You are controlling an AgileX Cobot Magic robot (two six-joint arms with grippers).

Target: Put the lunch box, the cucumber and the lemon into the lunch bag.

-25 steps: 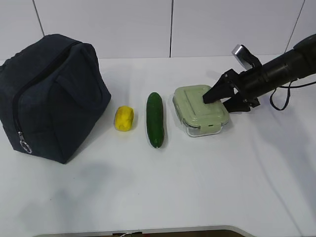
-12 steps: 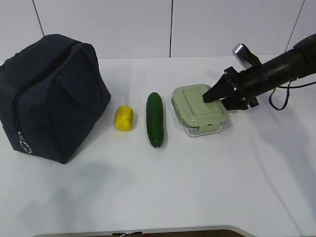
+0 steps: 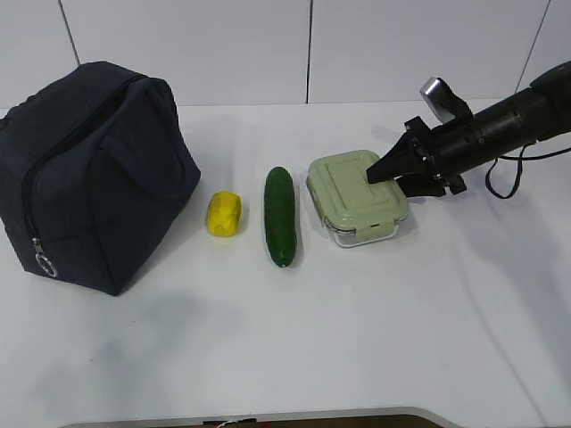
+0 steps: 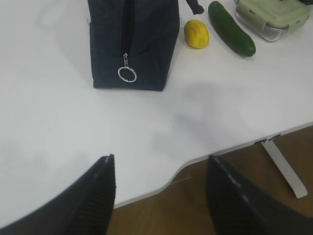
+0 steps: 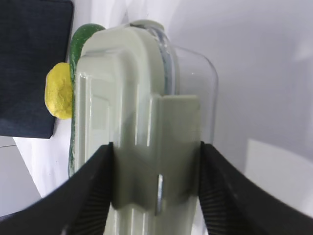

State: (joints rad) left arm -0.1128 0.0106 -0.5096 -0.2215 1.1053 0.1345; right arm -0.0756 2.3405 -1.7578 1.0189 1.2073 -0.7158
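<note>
My left gripper (image 4: 159,196) hangs over the near table edge, fingers spread apart with nothing between them, well away from everything. On the white table (image 3: 357,330) the row runs left to right: the lunch bag (image 3: 89,174) sits on the left, zipped shut as far as I can see, metal ring (image 4: 127,74) hanging at the low end of the zipper. Just right of the bag is the lemon (image 3: 224,213), lying apart from the bag, then the cucumber (image 3: 280,216) lying lengthwise, near the lemon but not touching. Right of that is the lunch box (image 3: 357,197), green lid on, close beside the cucumber. My right gripper (image 3: 384,174) reaches in from the far right and is at the box's right end; in the wrist camera both fingers (image 5: 93,191) press against the sides of the lid's end clip (image 5: 156,147), so it's clamped on the lunch box. The box is not lifted. Behind it all is a plain pale wall (image 3: 312,45).
</note>
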